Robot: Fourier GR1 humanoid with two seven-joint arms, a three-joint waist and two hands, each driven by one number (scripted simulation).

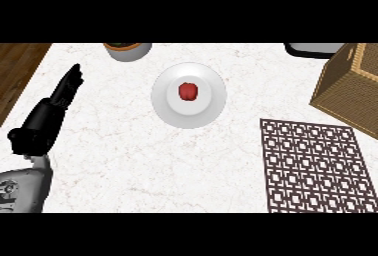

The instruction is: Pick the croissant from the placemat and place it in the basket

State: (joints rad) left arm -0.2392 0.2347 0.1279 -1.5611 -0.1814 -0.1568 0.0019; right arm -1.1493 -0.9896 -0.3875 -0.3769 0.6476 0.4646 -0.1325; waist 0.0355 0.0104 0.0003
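A dark brown lattice placemat [317, 167] lies at the lower right of the marble counter; no croissant shows on it. The woven wicker basket [347, 85] stands at the right edge, behind the placemat; I cannot see into it. My left hand [53, 110] rests at the left side of the counter, fingers straight and pointing away from me, holding nothing. My right hand does not show in the view.
A white plate [189, 107] with a small red fruit [188, 91] on it sits at the centre back. A grey pot [127, 50] stands at the back left. A dark object [314, 50] shows at the back right corner.
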